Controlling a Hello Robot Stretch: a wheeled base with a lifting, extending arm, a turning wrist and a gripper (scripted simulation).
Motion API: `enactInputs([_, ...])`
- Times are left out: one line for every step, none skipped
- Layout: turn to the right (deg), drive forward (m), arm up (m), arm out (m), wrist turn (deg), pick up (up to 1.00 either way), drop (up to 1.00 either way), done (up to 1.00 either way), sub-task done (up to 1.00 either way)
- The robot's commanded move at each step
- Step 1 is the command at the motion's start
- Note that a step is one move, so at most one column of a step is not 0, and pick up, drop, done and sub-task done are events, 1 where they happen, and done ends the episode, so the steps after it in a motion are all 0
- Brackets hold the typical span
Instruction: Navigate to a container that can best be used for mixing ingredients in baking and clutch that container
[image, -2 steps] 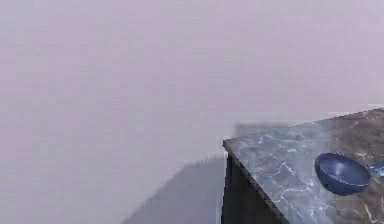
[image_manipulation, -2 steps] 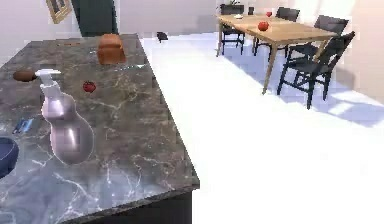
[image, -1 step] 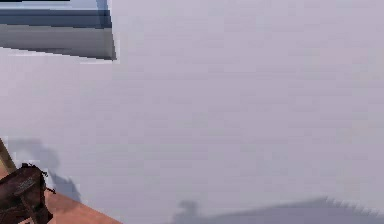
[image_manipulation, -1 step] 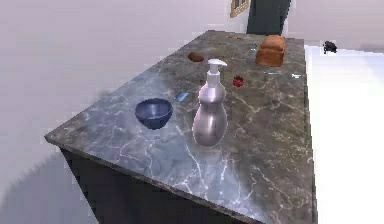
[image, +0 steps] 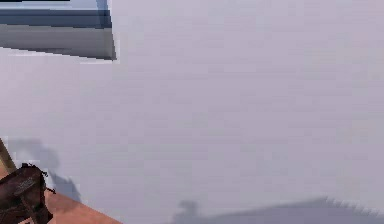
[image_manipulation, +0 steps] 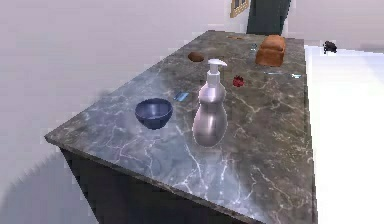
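A small dark blue bowl (image_manipulation: 153, 112) stands on a dark marble counter (image_manipulation: 250, 170), near the counter's left edge in the arm side view. Just right of the bowl stands a tall pale pump bottle (image_manipulation: 210, 110). Farther back on the same counter lies a small brown round lump (image_manipulation: 197, 57).
A brown loaf (image_manipulation: 271, 50), a small red thing (image_manipulation: 240, 81) and a tiny blue thing (image_manipulation: 183, 96) also sit on the counter. A white surface (image_manipulation: 350, 110) adjoins it on the right. In the forward view a pale wall (image: 230, 110) stands close, with a blue-grey frame (image: 60, 35) at the upper left and a dark object (image: 25, 192) at the lower left.
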Motion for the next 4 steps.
enactInputs([0.0, 0.00, 0.38, 0.00, 0.0, 0.00, 0.00, 0.00, 0.00])
enactInputs([0.0, 0.00, 0.00, 0.32, 0.0, 0.00, 0.00, 0.00, 0.00])
enactInputs([0.0, 0.00, 0.00, 0.00, 45.0, 0.00, 0.00, 0.00, 0.00])
enactInputs([0.0, 0.00, 0.00, 0.00, 45.0, 0.00, 0.00, 0.00, 0.00])
